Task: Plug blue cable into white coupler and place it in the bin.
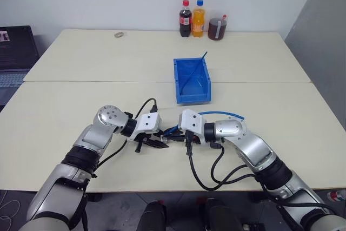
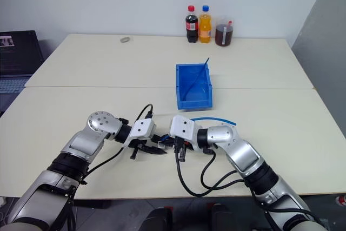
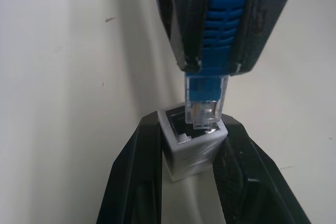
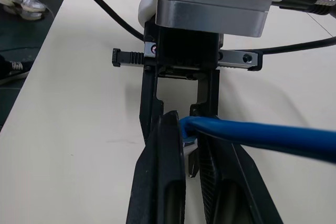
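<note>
Where the two arms meet, low and centre in the left eye view, the left gripper (image 1: pixel 160 143) and the right gripper (image 1: pixel 178 134) face each other tip to tip just above the pale cream table (image 1: pixel 97 106).

Left gripper: its two black fingers (image 3: pixel 134 182) are closed on the small white boxy plastic coupler (image 3: pixel 191 142), one finger on each side wall, with the coupler's open dark socket facing the other gripper.

Right gripper: its black fingers (image 3: pixel 181 19) are clamped on the ribbed blue boot of the thin light-blue flexible cable (image 3: pixel 220 24). The clear plug tip (image 3: pixel 205 109) sticks out past the fingertips and sits right at the socket mouth, its end just inside the rim (how deep it goes I cannot tell). Plug and socket look roughly in line, the plug tilted slightly.

From the right wrist view the cable (image 4: pixel 262 136) leaves the grip sideways. In the head views it arches over the right wrist (image 1: pixel 221 114) toward centre right of the frame.

The small rectangular bright-blue plastic bin (image 1: pixel 191 81), open-topped, stands on the table just above centre of the frame, well apart from both grippers. A thin blue strand (image 1: pixel 204 56) pokes over its far rim.

Upper centre, at the table's far edge: a cola bottle (image 1: pixel 185 19), an orange soda bottle (image 1: pixel 199 19), a jug of dark liquid (image 1: pixel 217 27).
</note>
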Motion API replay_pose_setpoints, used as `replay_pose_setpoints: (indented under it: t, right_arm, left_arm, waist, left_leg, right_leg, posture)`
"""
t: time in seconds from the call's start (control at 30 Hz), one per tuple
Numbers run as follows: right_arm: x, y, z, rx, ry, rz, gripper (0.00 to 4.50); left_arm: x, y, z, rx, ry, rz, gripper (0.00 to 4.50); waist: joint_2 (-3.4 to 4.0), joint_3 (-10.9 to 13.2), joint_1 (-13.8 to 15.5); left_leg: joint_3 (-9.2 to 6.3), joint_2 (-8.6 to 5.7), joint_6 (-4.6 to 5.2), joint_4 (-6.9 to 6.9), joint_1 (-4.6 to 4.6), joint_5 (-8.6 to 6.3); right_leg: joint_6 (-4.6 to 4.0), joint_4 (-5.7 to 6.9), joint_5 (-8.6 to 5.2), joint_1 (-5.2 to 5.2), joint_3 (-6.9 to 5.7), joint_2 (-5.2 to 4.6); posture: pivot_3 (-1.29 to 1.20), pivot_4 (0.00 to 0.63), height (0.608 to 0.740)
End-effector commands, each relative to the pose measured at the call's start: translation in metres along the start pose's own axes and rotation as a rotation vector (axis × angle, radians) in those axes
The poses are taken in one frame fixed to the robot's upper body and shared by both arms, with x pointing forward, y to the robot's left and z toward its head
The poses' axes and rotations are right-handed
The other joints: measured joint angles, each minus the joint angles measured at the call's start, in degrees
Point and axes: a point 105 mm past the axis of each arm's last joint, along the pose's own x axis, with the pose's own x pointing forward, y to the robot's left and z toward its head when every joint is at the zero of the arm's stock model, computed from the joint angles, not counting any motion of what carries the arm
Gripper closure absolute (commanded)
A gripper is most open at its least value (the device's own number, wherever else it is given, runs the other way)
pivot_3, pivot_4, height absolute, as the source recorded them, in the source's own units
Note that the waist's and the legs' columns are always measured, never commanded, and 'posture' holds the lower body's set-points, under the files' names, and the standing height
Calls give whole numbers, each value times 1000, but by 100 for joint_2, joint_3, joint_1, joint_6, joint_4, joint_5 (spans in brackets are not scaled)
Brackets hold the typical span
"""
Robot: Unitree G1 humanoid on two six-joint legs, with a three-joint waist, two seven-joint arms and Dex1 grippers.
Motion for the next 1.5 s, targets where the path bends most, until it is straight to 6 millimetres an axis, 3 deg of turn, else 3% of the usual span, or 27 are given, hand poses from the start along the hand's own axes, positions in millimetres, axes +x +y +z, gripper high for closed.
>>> replay_pose_setpoints:
  t: [0.03, 0.87, 1.0, 1.23, 1.5]
  right_arm:
    - [0, -4, 7, -35, 0, 5, 4428]
    - [14, 9, -4, -133, 168, 195, 4428]
    - [13, 19, -11, -138, 219, 280, 4428]
    - [22, 12, -21, -126, 259, 240, 4429]
    - [31, 23, -32, -53, 279, 292, 4429]
  left_arm:
    - [10, -15, -16, -43, 49, -79, 3531]
    - [13, -16, -17, -39, 48, -72, 3533]
    - [12, -16, -17, -41, 47, -65, 3538]
    - [14, -16, -17, -39, 45, -60, 3539]
    - [15, -16, -17, -44, 40, -58, 3545]
  waist:
    - [0, 0, 0]
    - [18, -17, -13]
    - [21, -20, -10]
    - [31, -41, -13]
    - [41, -79, -31]
  left_leg:
    - [0, 0, 0, 0, 0, 0]
    - [3, 0, 0, -1, 15, 0]
    - [3, 0, 0, -1, 17, 0]
    - [3, 0, 1, -1, 22, 0]
    - [2, 4, 1, -1, 27, 0]
  right_leg:
    - [0, 0, 0, 0, 0, 0]
    - [-4, 4, 1, 10, 4, 1]
    - [-5, 5, 2, 12, 4, 1]
    - [-3, 5, 1, 16, 4, 1]
    - [-2, 8, 0, 18, 5, 6]
  posture:
    - [0, 150, 740]
    - [0, 150, 740]
    - [0, 150, 740]
    - [0, 150, 740]
    - [0, 150, 740]
